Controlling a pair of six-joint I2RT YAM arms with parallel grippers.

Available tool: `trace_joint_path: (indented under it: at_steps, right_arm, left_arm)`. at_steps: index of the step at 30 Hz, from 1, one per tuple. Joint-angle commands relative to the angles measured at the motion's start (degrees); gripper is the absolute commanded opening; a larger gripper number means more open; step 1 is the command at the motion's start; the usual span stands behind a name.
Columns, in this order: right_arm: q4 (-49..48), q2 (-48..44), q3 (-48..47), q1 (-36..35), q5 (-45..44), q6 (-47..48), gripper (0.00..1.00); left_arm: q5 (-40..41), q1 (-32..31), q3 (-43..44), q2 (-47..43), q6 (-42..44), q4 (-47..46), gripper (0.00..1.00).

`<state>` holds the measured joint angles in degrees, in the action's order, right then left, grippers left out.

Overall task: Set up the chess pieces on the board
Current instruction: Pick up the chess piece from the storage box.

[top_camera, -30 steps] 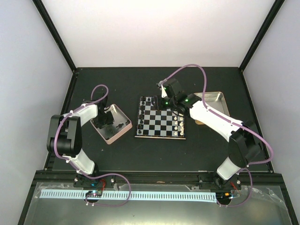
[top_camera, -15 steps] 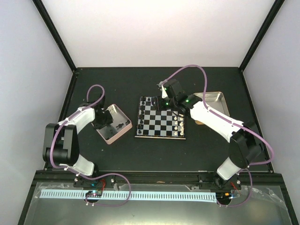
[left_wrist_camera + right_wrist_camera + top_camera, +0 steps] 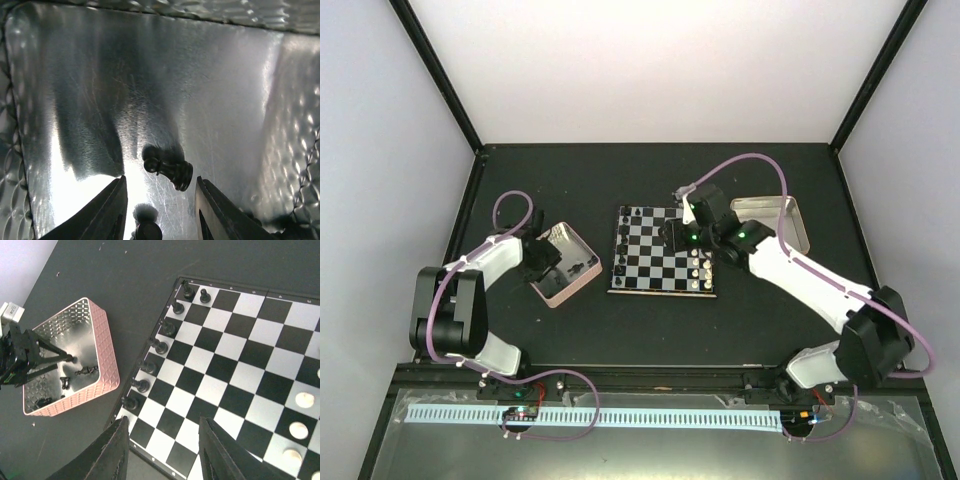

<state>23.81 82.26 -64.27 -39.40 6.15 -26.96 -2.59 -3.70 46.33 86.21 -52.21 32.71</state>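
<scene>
Left wrist view: my left gripper [image 3: 159, 212] hangs inside the pink-rimmed tin [image 3: 560, 264], jaws part open, nothing between them.
Fallen piece: one of the black chess pieces [image 3: 169, 168] lies on its side on the tin floor just ahead of the gripper, a little toward its right finger. Its long axis runs across the gripper's opening, slanted, rounded head toward the left finger, wide base toward the right.
Second piece: a dark round top [image 3: 148, 231] shows directly under the gripper, between the fingers; I cannot tell whether it stands or lies.
Step in hand, my judgement: picking a black piece out of the tin. I would turn the wrist so the jaws close across the narrow waist, not end to end, then lower gently, since the glossy floor would let it skid.
Board: the board [image 3: 234, 371] sits below and ahead of my right gripper [image 3: 163, 452], black pieces lining its far-left edge, pale pieces at the right.
Right gripper: jaws moderately apart, empty, hovering above the board's near edge.
Tabletop: dark tabletop [image 3: 115, 275] lies between tin and board.
</scene>
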Motion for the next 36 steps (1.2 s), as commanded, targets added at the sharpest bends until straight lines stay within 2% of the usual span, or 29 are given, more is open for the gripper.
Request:
trace_joint_path:
  at_steps: [1, 6, 12, 21, 32, 36]
  right_arm:
    - [-1.17, -4.58, 3.58, 0.12, -0.98, -1.72, 0.39]
    - [-1.21, -5.63, 4.42, 0.11, -0.49, -0.69, 0.39]
    - [0.08, -4.68, 2.9, 0.14, 0.34, 1.9, 0.39]
    - [1.94, -3.82, 1.47, 0.17, 3.03, 2.63, 0.38]
    - [2.0, -4.74, 2.12, 0.13, 1.1, 2.98, 0.37]
    - [2.38, -4.74, 1.96, 0.16, 0.68, 3.16, 0.37]
  left_arm:
    - [2.55, 0.5, 1.73, -1.4, -7.05, -0.57, 0.4]
    - [1.3, 0.53, 1.85, -0.99, -10.72, -1.0, 0.41]
    - [1.55, 0.51, 0.07, -1.75, -17.42, -0.79, 0.38]
    - [2.24, 0.52, 2.21, 0.92, -19.72, 0.44, 0.42]
    - [0.67, 0.39, 4.81, 5.45, -20.81, 2.25, 0.36]
    - [1.19, 0.37, 5.65, 5.93, -20.11, 3.02, 0.29]
